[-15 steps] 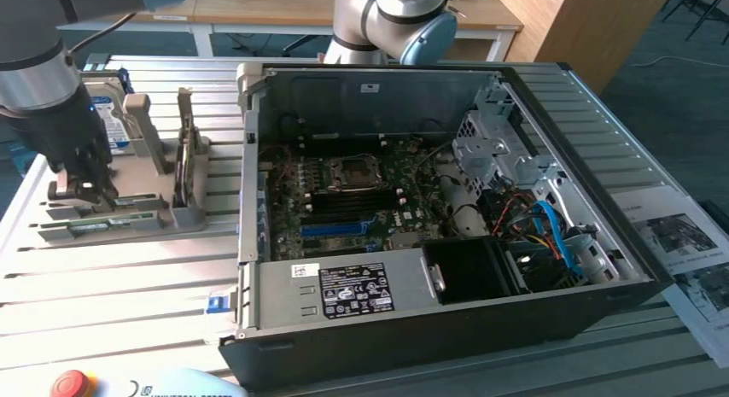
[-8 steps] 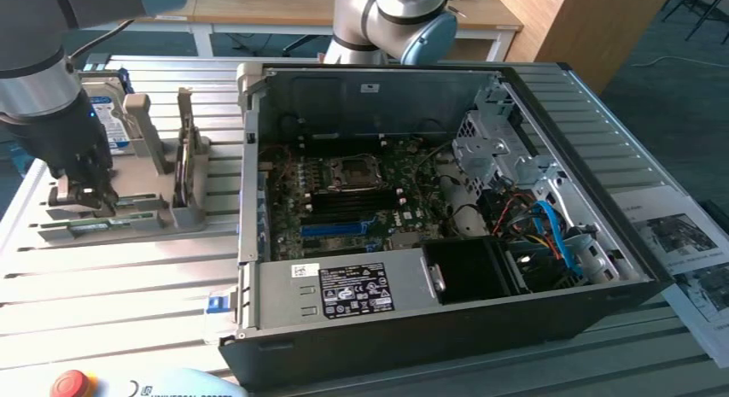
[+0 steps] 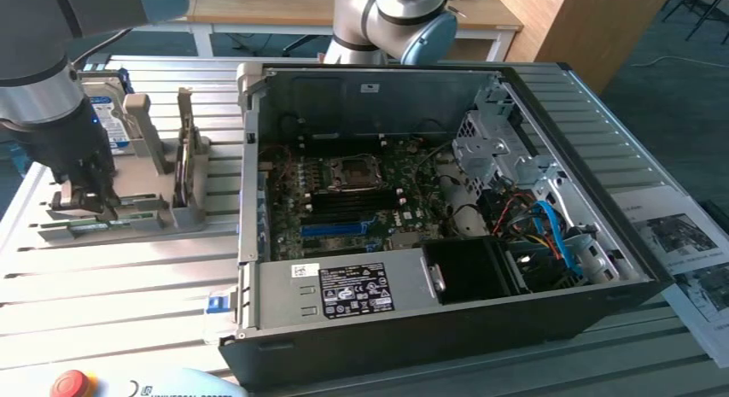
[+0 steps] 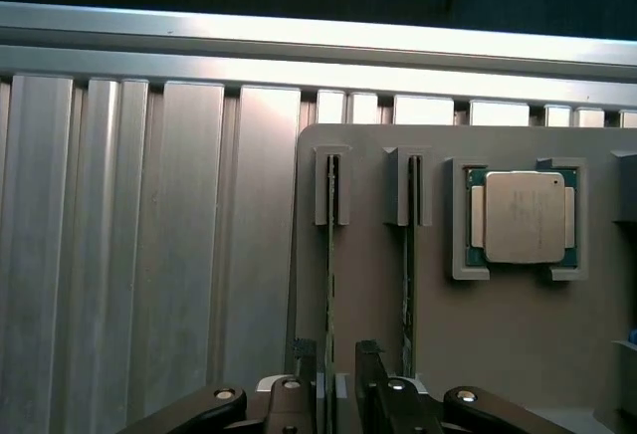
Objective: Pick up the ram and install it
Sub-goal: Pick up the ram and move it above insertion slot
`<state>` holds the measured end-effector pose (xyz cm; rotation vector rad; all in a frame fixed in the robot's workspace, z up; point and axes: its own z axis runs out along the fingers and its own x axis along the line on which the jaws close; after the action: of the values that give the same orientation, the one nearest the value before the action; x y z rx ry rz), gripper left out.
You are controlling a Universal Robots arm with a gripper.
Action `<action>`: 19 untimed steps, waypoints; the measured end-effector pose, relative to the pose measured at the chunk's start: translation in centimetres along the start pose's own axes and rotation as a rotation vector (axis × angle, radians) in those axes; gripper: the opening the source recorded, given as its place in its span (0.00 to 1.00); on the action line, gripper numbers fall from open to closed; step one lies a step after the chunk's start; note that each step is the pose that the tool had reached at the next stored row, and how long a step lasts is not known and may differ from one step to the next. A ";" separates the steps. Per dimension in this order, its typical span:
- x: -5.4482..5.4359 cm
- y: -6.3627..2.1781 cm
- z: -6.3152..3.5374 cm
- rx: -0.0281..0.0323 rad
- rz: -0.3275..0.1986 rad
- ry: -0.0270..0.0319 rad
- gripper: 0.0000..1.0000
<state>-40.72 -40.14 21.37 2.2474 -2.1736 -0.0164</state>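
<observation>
Hand (image 4: 335, 356) part open, astride ram (image 4: 331, 245) edge

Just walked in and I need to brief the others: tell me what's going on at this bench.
The robot arm's gripper is down over the grey holder, which sits at the exterior view's left beside the open computer case. Its open jaws stand either side of one ram stick, which is on edge in its slot and not yet lifted. A second stick and the processor rest alongside in the same holder.
</observation>
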 end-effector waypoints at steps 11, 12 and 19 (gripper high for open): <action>0.0 -0.02 0.71 0.0001 -0.001 0.0000 0.30; 0.0 -0.02 0.81 0.0002 -0.001 0.0000 0.30; 0.0 -0.02 1.03 0.0002 -0.001 0.0000 0.30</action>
<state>-40.72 -40.13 20.35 2.2491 -2.1721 -0.0163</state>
